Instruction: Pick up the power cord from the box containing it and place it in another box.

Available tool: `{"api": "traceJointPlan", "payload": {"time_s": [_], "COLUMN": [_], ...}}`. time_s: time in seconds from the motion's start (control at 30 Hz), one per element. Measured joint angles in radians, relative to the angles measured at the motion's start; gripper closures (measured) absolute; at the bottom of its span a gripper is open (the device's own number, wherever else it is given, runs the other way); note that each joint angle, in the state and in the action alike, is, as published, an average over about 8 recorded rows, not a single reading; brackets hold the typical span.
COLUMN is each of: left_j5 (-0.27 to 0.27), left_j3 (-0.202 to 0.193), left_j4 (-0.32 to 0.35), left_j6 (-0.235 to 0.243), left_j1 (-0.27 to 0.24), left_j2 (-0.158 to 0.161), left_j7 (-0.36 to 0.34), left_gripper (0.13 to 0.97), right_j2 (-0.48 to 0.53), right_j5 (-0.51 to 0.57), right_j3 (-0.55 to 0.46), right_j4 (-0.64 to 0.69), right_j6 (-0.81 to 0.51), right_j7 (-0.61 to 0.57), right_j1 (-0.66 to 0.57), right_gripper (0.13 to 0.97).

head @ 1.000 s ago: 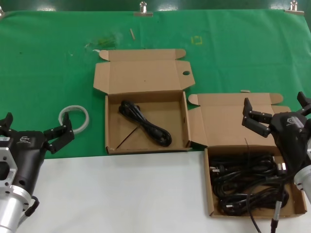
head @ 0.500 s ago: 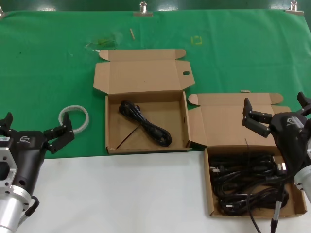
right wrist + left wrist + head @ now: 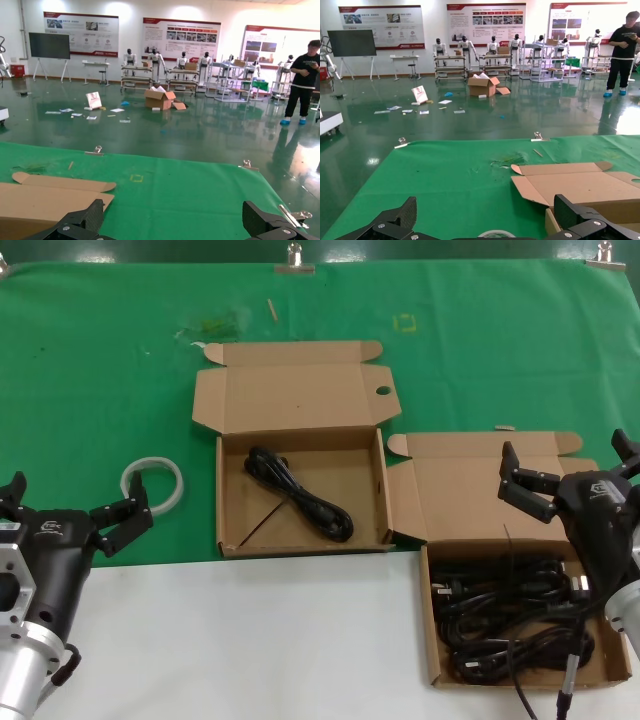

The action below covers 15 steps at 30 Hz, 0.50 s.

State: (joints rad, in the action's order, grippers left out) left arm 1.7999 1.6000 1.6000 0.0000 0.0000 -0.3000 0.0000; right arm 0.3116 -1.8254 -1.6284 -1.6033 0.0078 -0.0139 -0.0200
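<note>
One slim black power cord [image 3: 300, 496] lies diagonally on the plain floor of the open cardboard box [image 3: 345, 462] at mid table. To its right, a second open box [image 3: 427, 625] holds a heap of black cords [image 3: 510, 620]. My right gripper [image 3: 575, 472] hangs open over that box's raised lid flap [image 3: 465, 490], with nothing between its fingers; the right wrist view shows the gripper [image 3: 172, 215] over green cloth. Near the table's lower left, my left gripper [image 3: 70, 505] is open and empty; the left wrist view shows the gripper [image 3: 485, 212] facing green cloth.
A white tape ring [image 3: 153, 483] lies on the green cloth [image 3: 100, 370] just ahead of the left gripper, and it shows at the lower edge of the left wrist view as a ring [image 3: 496, 234]. White tabletop [image 3: 250, 640] fills the near side. Metal clips [image 3: 294, 257] hold the cloth's far edge.
</note>
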Motion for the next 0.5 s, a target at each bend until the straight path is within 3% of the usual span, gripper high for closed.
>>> {"api": "traceJointPlan", "payload": {"time_s": [0.5], "left_j5": [0.000], "left_j3": [0.000], "left_j4": [0.000], "left_j6": [0.000], "left_j1": [0.000], "left_j2": [0.000], "left_j7": [0.000], "left_gripper": [0.132], "right_j2": [0.000], "right_j5": [0.000], "right_j3": [0.000], "right_j4": [0.000], "right_j6": [0.000], "right_j7": [0.000], "right_j1": [0.000], "right_gripper": [0.129]}}
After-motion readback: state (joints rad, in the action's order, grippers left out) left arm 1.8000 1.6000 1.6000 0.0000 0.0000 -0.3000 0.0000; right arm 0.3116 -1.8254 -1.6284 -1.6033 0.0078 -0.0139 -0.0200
